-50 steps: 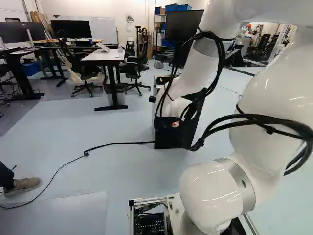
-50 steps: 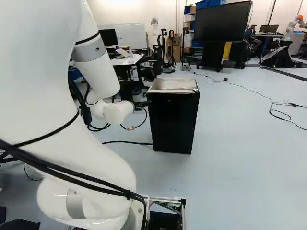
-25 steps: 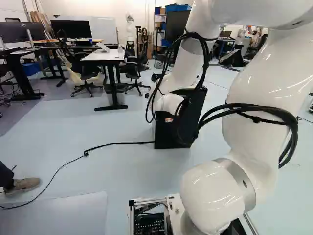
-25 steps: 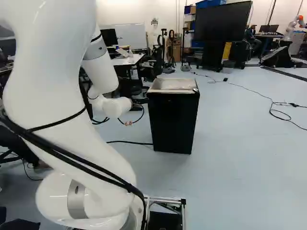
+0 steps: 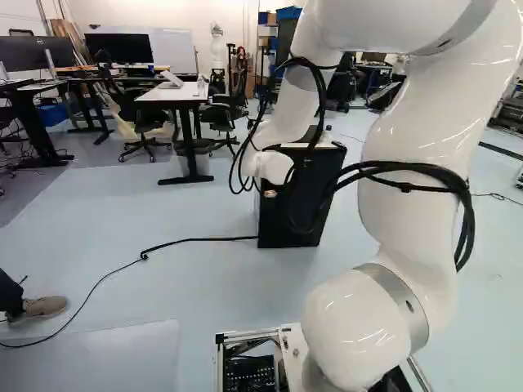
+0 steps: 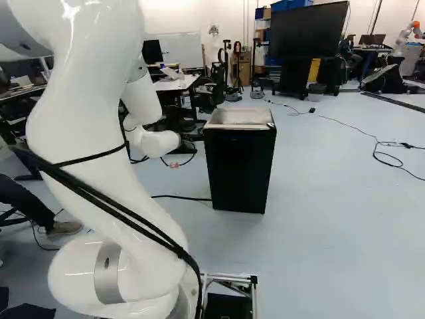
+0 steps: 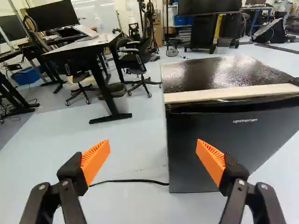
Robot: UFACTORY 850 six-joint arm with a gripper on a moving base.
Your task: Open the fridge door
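"How does the gripper [image 6: 191, 137] stand?"

"Its 2 fingers are spread wide; the fridge [image 7: 210, 130], door closed, stands ahead, 1 side edge showing between them."

"Room?"

"Floor [image 7: 131, 144] beside that edge, crossed by a cable [image 7: 131, 181]."

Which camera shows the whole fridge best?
The right base view: the fridge stands whole, nothing covering it. In the left base view, the arm partly hides it; the wrist view is closer but cuts a side off.

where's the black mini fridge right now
In the right base view, the fridge stands on the floor just right of the arm's white wrist, door closed.
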